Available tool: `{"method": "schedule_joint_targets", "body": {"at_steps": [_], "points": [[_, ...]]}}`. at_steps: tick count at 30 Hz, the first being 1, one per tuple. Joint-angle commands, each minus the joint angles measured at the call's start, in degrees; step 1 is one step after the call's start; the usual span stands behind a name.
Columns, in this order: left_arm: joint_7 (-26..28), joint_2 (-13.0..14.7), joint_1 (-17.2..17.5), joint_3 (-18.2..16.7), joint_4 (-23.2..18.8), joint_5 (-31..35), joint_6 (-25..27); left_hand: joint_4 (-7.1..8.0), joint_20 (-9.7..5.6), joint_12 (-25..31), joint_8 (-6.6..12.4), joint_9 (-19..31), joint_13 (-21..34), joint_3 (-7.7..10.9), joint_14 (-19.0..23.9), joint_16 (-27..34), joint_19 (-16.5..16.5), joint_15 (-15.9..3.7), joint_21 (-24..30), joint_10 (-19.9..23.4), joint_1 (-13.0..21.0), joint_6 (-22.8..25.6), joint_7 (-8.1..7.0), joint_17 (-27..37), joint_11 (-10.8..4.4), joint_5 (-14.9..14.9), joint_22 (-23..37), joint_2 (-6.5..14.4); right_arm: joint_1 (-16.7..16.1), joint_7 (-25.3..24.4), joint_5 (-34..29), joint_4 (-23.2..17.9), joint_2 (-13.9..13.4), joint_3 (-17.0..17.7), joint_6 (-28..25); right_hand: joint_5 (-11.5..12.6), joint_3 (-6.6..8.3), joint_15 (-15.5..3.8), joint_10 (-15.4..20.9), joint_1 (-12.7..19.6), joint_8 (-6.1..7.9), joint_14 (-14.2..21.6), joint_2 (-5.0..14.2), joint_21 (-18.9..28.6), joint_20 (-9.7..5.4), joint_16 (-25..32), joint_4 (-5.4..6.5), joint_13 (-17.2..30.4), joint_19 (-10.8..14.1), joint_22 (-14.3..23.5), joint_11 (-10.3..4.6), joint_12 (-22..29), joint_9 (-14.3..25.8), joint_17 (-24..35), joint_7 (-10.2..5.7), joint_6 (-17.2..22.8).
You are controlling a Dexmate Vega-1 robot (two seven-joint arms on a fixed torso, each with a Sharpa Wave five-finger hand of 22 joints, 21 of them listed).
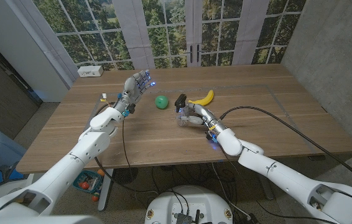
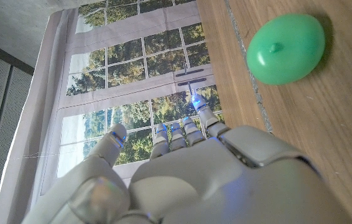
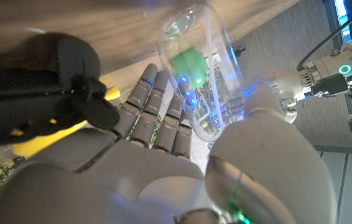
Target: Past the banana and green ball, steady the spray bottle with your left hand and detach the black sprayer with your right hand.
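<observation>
I am holding the clear spray bottle [image 1: 185, 118] with its black sprayer [image 1: 180, 101] in my right hand [image 1: 196, 116] on the wooden table [image 1: 275, 106], beside the banana [image 1: 203, 98] and green ball [image 1: 161, 101]. My left hand [image 1: 135, 86] is hanging empty, fingers spread, before the tall windows [image 1: 163, 31].

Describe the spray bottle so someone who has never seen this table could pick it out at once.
On the wooden table, look near the middle, just in front of the yellow banana and to the right of the green ball. The spray bottle sits in the right hand. Unlike its coloured neighbours, it is clear plastic, topped with a black sprayer.
</observation>
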Motion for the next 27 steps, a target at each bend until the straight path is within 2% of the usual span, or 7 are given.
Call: {"method": "schedule_joint_targets", "body": {"at_steps": [1,3,11,15,20,22,27], "points": [[-0.12,-0.08,-0.72,0.34,0.45,0.35,0.36,-0.1,0.22,0.23,0.24,0.24,0.19,0.34,0.42,0.13,0.18,0.02,-0.17,0.43,-0.45,0.37,-0.06,0.03,0.01,0.32,0.2,2.23,-0.63,-2.91,1.27,0.95,0.85,1.04,1.8,-1.71,1.52,-9.69,11.72,9.58,1.78,6.32,9.48,1.71,-2.44,3.47,-0.31,2.62,1.48,0.38,-6.12,3.21,0.32,2.69,-7.91,18.41],[-0.36,-0.16,-0.92,0.4,0.65,0.33,0.3,-0.25,0.2,0.21,0.27,0.24,0.19,0.42,0.44,0.1,0.22,0.02,-0.24,0.4,-0.36,0.44,-0.08,-0.02,0.02,0.34,0.19,2.21,-0.86,-3.24,1.24,0.3,0.7,1.36,1.29,-2.25,1.62,-9.87,13.3,10.32,1.94,8.8,9.57,2.5,-2.74,4.99,-0.34,3.8,2.02,0.54,-6.25,4.45,0.39,4.08,-7.28,18.51],[-0.43,0.58,-1.47,0.81,-0.07,1.12,1.12,-1.95,0.48,0.63,0.65,0.21,0.18,1.14,1.96,0.24,1.45,-0.02,-0.74,1.91,0.58,1.95,-0.53,-0.35,0.13,0.34,0.2,1.81,-1.52,-6.79,-0.89,-1.48,0.3,2.37,-0.03,-2.92,1.76,-9.76,15.46,11.76,2.62,12.52,9.56,4.49,-3.71,7.28,-0.12,7.22,2.68,1.12,-7.38,7.35,1.18,7.31,-6.21,18.78],[0.33,1.94,-1.73,1.25,-1.52,2.39,2.7,-5.13,0.71,0.78,0.8,0.21,0.18,1.45,3.3,0.19,2.67,-0.01,-1.35,3.05,2.24,3.32,-1.03,-0.57,0.06,-0.21,0.19,0.6,-1.72,-8.49,-2.02,-2.02,0.06,2.72,-0.4,-2.92,1.75,-9.78,15.39,11.95,2.96,13.01,9.62,5.17,-3.98,7.48,0.08,8.55,2.76,1.34,-8.13,8.24,1.81,8.21,-6.12,18.74],[1.58,4.78,-2.4,2.15,-4.36,5.01,6.0,-11.7,1.7,0.83,0.98,0.29,0.27,2.35,5.42,0.13,4.7,0.4,-2.83,4.69,6.69,5.46,-2.16,-0.5,-0.14,-1.86,0.26,-0.24,-2.03,-9.21,-2.34,-3.02,-0.48,3.18,-0.8,-2.84,1.83,-9.77,15.34,12.18,3.43,12.9,9.51,5.9,-4.01,7.07,0.19,10.19,2.54,1.57,-7.93,9.38,2.47,8.99,-6.07,18.98],[1.36,5.93,-2.91,2.56,-5.41,5.62,7.6,-13.09,2.49,1.19,1.15,0.35,0.33,2.55,6.76,0.32,5.46,0.56,-3.35,6.18,8.43,6.51,-2.49,-0.45,-0.48,-2.32,0.35,-0.34,-2.06,-10.07,-3.36,-3.33,-0.63,3.18,-1.22,-2.81,1.85,-9.74,15.17,12.18,3.53,12.81,9.53,6.12,-4.1,6.83,0.29,10.75,2.37,1.64,-7.93,9.71,2.69,9.2,-6.18,18.91],[0.72,8.72,-4.21,3.63,-8.21,7.38,11.36,-13.65,3.1,1.37,1.69,0.44,0.4,2.96,7.57,0.3,6.03,0.71,-3.95,7.44,10.69,8.58,-3.01,-0.41,-0.47,-2.52,0.41,-0.14,-2.07,-11.03,-5.28,-4.13,-1.18,3.06,-2.82,-2.72,1.87,-9.78,14.87,12.28,3.8,12.54,9.35,6.69,-4.28,6.3,0.37,12.03,2.12,1.77,-7.98,10.48,3.08,9.72,-6.57,19.0]]}}
